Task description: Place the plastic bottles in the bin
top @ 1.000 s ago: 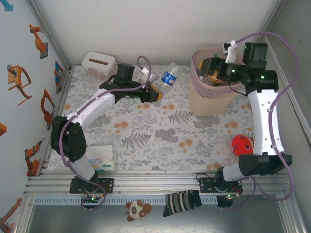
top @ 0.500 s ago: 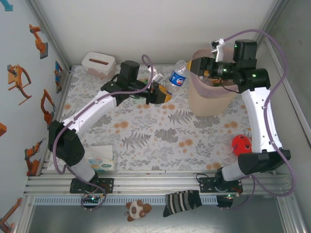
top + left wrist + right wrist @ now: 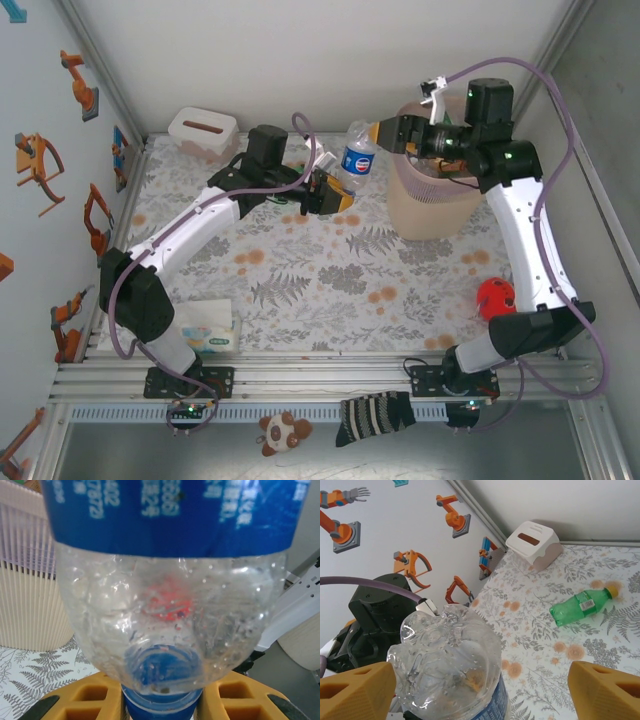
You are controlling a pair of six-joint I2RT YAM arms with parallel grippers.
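Note:
A clear plastic bottle (image 3: 356, 156) with a blue label and blue cap hangs in the air left of the beige bin (image 3: 432, 205). My left gripper (image 3: 330, 190) is shut on its cap end; the left wrist view shows the blue cap pinched between the yellow fingers (image 3: 85, 700), with the bottle (image 3: 170, 605) rising above them. My right gripper (image 3: 386, 134) is open at the bottle's base (image 3: 447, 665), its fingers (image 3: 357, 690) wide on either side. A green bottle (image 3: 580, 607) with an orange cap lies on the floral table.
A white tissue box (image 3: 202, 130) sits in the far left corner. A soft tissue pack (image 3: 207, 335) lies near the left arm's base. A red ball-like object (image 3: 497, 297) rests at the right. A striped sock (image 3: 375, 413) and a plush toy (image 3: 283, 432) lie below the table's front rail.
My right gripper has swung left from over the bin to the bottle's base. My left gripper has lifted the bottle and tipped it more upright.

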